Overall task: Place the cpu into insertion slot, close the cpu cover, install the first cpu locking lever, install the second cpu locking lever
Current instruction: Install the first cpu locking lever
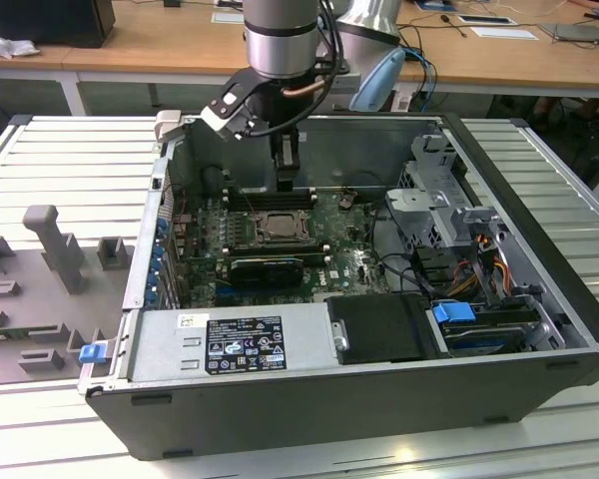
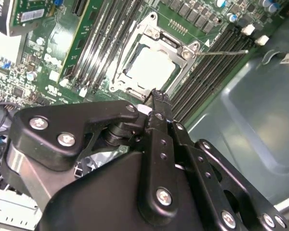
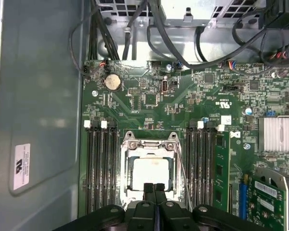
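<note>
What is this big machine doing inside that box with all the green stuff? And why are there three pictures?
The machine is a robot arm. The box is an open computer case lying on a ribbed metal table. The green stuff is the motherboard, the computer's main board. The exterior view comes from a camera standing off the arm. The two wrist views come from cameras riding on the arm, so they look closely at the board past the black end effector, the arm's pinching part. Its two fingers are pressed together and hold nothing that I can see. Its tip is close to the cpu, the pale square chip. The chip already lies in place on the board, with a grey metal cover framing it. A thin wire lever sticks out beside the cover.
</note>
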Action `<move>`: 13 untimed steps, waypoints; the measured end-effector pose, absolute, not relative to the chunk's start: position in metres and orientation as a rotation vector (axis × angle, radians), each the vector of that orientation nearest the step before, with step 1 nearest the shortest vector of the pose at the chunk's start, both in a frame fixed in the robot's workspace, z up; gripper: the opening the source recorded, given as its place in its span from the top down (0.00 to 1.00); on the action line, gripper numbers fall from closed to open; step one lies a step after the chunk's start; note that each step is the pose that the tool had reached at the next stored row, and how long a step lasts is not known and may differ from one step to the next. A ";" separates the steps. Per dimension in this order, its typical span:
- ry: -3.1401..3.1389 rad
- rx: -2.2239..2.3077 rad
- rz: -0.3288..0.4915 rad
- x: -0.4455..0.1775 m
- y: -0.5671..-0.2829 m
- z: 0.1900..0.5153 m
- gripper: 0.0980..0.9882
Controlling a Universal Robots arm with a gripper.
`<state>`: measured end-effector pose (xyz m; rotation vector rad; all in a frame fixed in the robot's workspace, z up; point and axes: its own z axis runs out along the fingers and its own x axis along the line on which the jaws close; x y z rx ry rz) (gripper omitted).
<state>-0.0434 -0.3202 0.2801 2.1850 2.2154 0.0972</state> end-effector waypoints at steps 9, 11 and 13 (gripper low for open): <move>2.389 1.999 0.093 -0.044 -0.320 0.279 0.99; 2.409 1.976 0.094 -0.044 -0.320 0.279 0.99; 2.431 1.950 0.094 -0.044 -0.320 0.279 0.99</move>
